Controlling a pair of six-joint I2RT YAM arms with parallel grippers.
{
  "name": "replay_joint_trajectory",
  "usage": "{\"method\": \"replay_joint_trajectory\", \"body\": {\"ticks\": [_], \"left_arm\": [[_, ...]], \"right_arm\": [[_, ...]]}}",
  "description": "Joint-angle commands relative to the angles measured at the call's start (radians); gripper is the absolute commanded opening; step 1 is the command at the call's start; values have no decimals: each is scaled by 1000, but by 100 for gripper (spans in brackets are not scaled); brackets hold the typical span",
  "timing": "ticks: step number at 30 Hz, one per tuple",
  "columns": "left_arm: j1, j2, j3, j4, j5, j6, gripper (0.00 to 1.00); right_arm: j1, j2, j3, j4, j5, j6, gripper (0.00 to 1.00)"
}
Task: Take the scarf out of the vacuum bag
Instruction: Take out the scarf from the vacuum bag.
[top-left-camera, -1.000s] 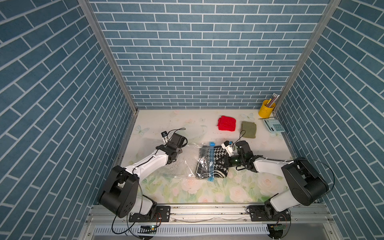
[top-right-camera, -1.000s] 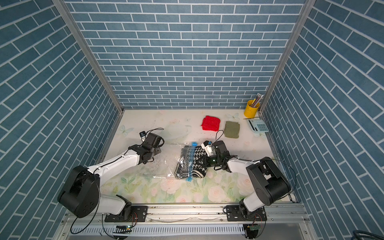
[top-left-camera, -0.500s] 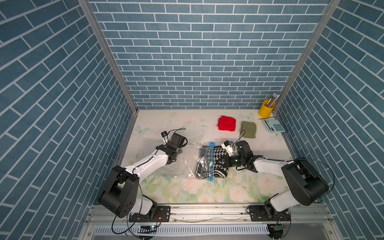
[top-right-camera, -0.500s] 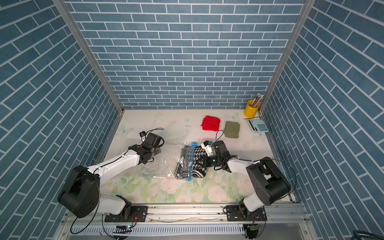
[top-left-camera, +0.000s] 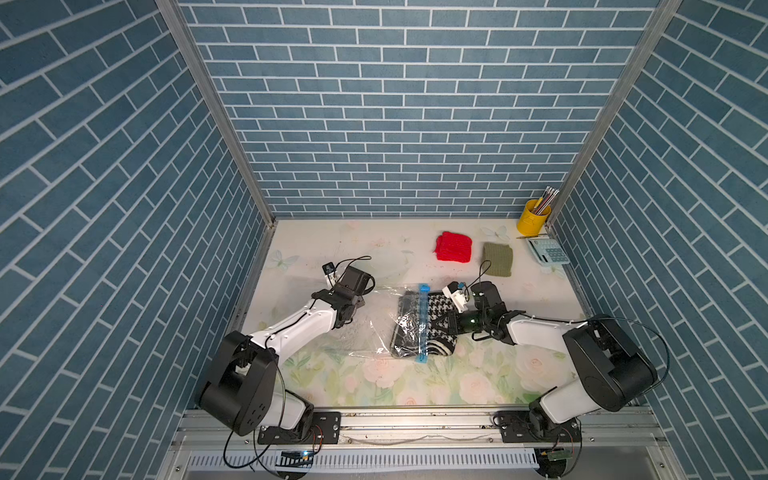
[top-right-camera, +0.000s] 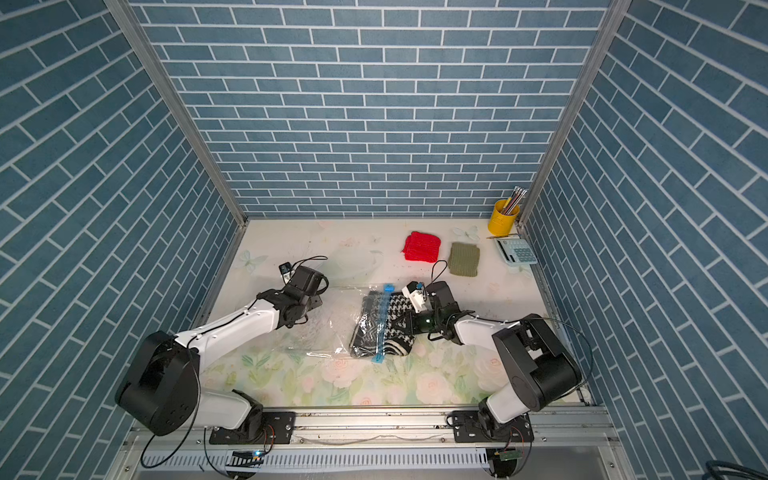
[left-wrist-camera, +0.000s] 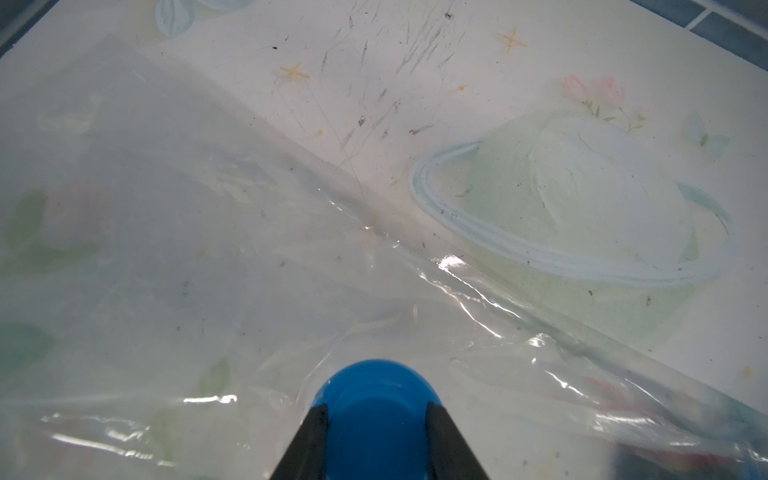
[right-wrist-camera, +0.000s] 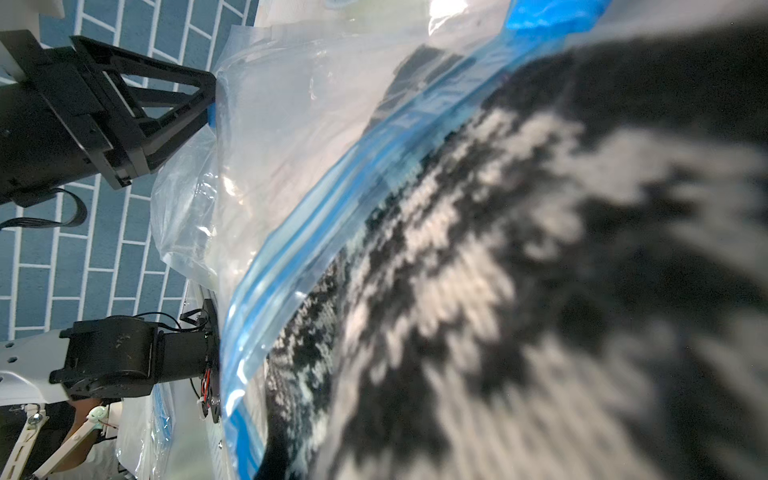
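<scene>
Left wrist view: the left pincer (left-wrist-camera: 376, 409) is part-way closed, with one black finger on either side of the round blue valve cap (left-wrist-camera: 376, 382), which it grips. The clear plastic of the vacuum bag (left-wrist-camera: 216, 257) spreads flat and wrinkled over the flowered counter (left-wrist-camera: 519, 83) beyond it.

In both top views the bag lies across the middle of the counter between the two arms. Its light-blue zip strip (top-left-camera: 423, 322) runs front to back at the end nearer the right arm. The black-and-white scarf (top-left-camera: 438, 309) sits across that strip, partly under the plastic on the left arm's side and partly bare on the right arm's side.

The right pincer (top-left-camera: 451, 324) is almost fully closed at the scarf's bare edge, where a peak of knit is drawn up into it. The right wrist view cannot show the fingers, because blurred scarf fills it, with the zip strip and the left pincer on the cap behind.

Set against the pictures from a second and half a second before, nothing differs. Both arms, the bag, the strip and the scarf lie where they did, and both grips are as they were.

A red knit cloth (top-left-camera: 454, 247), an olive cloth (top-left-camera: 497, 259), a yellow pencil cup (top-left-camera: 533, 220) and a calculator (top-left-camera: 547, 250) lie near the back right corner, well apart from the bag.
</scene>
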Motion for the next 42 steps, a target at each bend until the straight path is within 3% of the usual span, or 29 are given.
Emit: {"method": "replay_joint_trajectory", "body": {"ticks": [1, 12, 23, 42], "left_arm": [[11, -11, -9, 11, -42, -4, 26], [18, -3, 13, -7, -51, -2, 26], [23, -14, 2, -9, -52, -1, 26], [35, -34, 0, -18, -63, 8, 27]], "right_arm": [[-2, -17, -2, -10, -23, -36, 0], [-2, -66, -1, -32, -57, -16, 0], [-20, -82, 37, -149, 30, -38, 0], [-51, -90, 33, -204, 56, -63, 0]]}}
